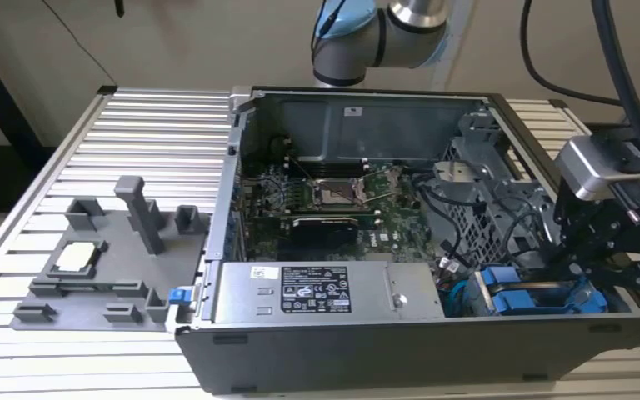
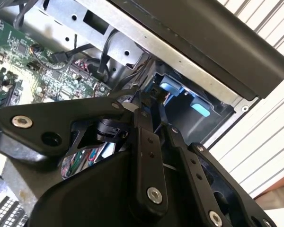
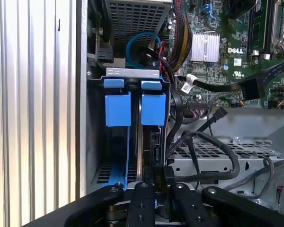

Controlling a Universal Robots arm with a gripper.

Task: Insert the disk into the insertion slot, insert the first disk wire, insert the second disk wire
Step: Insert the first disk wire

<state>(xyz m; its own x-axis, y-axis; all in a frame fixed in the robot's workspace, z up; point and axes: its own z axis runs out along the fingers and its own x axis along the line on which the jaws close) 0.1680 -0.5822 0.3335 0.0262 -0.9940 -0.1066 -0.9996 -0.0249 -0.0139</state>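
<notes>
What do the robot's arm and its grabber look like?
The arm is made of round silver-grey tubes with light blue caps at the joints. Thick black cables run down to the wrist, where a silver-grey box sits. The gripper is black, built from flat bars dotted with shiny round screws.

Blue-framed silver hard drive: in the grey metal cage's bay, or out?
In: its blue carrier frame sits within the grey cage, beside an empty blue frame.

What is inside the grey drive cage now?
One blue carrier frame beside a second blue frame, in the drive cage. The tool covers their near ends.
</notes>
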